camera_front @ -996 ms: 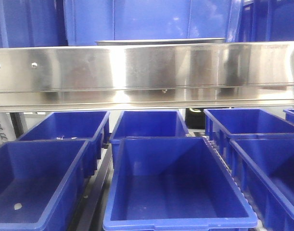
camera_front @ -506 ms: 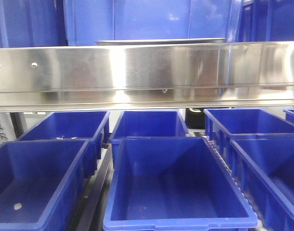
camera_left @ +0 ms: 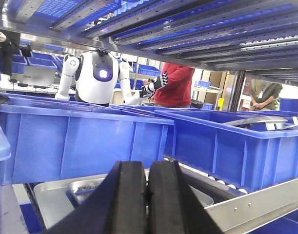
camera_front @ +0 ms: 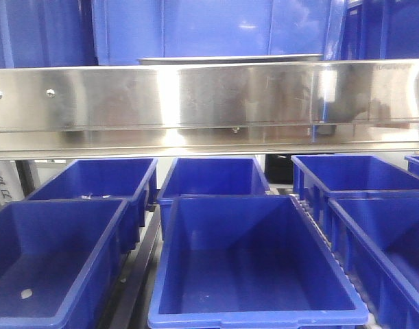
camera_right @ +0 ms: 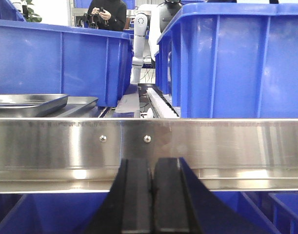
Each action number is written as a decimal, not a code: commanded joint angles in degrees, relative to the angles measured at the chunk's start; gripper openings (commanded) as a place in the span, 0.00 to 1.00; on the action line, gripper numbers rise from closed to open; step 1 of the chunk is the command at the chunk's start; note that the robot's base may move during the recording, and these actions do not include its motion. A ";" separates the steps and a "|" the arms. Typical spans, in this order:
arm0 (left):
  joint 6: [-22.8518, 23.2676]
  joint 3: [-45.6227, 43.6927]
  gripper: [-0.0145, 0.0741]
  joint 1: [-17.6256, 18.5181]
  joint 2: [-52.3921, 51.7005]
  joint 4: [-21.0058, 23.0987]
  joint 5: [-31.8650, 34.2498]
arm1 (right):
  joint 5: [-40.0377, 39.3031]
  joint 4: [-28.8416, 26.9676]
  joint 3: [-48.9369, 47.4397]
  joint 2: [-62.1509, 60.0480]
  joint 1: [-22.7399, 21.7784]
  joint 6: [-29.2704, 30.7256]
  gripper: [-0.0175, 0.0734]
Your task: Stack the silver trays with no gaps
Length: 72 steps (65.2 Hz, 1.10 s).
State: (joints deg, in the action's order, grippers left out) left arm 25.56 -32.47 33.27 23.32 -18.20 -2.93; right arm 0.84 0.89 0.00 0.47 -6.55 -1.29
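**Silver trays: handling notes, both claws empty**

Silver trays [camera_left: 56, 202] sit on the upper shelf behind the shelf rail [camera_front: 209, 103]. In the left wrist view a smaller pan lies inside a wider one, low between blue bins [camera_left: 80, 141]. In the right wrist view two tray rims [camera_right: 29, 103] show at far left, side by side or overlapped; cannot tell which. From the front only a thin rim edge [camera_front: 230, 59] peeks over the rail.

Judgement: thin stainless, rigid, light, mirror walls slippery. Flat out-turned rim is the only sensible hold; pinch at mid-rim on a long side so the pan stays level. A tilted pan would likely jam when nested and leave a gap.

Left claw [camera_left: 148, 195]: pads pressed together, nothing between them. Right claw [camera_right: 152, 195]: likewise closed, empty, in front of the rail and below the trays
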 commanded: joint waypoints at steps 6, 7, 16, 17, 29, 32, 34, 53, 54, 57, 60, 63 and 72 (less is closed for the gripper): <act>-0.11 0.08 0.16 0.01 -0.23 -0.35 0.90 | -1.48 -0.05 0.00 -0.47 1.09 -0.28 0.10; -0.11 0.08 0.16 0.01 -0.23 -0.35 0.90 | -1.37 -0.05 0.00 -0.47 1.23 -0.28 0.10; -0.11 0.08 0.16 0.01 -0.23 -0.35 0.90 | -1.37 -0.05 0.00 -0.47 1.73 -0.28 0.10; -0.11 0.08 0.16 0.01 -0.23 -0.35 0.90 | -1.37 -0.05 0.00 -0.47 1.73 -0.28 0.10; -0.11 0.08 0.16 0.01 -0.23 -0.35 0.90 | -1.37 -0.05 0.00 -0.47 1.73 -0.28 0.10; -0.11 0.08 0.16 0.01 -0.23 -0.35 0.90 | -1.37 -0.05 0.00 -0.47 1.73 -0.28 0.10; -0.11 0.08 0.16 0.01 -0.23 -0.35 0.90 | -1.37 -0.05 0.00 -0.47 1.73 -0.28 0.10; -0.11 0.08 0.16 0.01 -0.23 -0.35 0.90 | -1.37 -0.05 0.00 -0.47 1.73 -0.28 0.10; -0.11 0.08 0.16 0.01 -0.23 -0.35 0.90 | -1.37 -0.05 0.00 -0.47 1.73 -0.28 0.10; -0.11 0.08 0.16 0.01 -0.23 -0.46 0.45 | -1.37 -0.05 0.00 -0.47 1.73 -0.28 0.10; -0.11 0.08 0.16 -0.27 -0.52 -1.43 -0.10 | -1.37 -0.05 0.00 -0.47 1.73 -0.28 0.10; -0.11 0.17 0.16 -1.04 -0.88 -3.03 -0.93 | -1.37 -0.05 0.00 -0.47 1.73 -0.28 0.10; -13.57 3.18 0.16 -6.54 -3.57 6.11 -0.82 | -1.37 -0.05 0.00 -0.47 1.73 -0.28 0.10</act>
State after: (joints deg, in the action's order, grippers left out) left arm 21.30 -31.10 29.91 21.56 -18.16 -4.09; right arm 0.73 0.89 -0.03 0.38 -4.95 -1.40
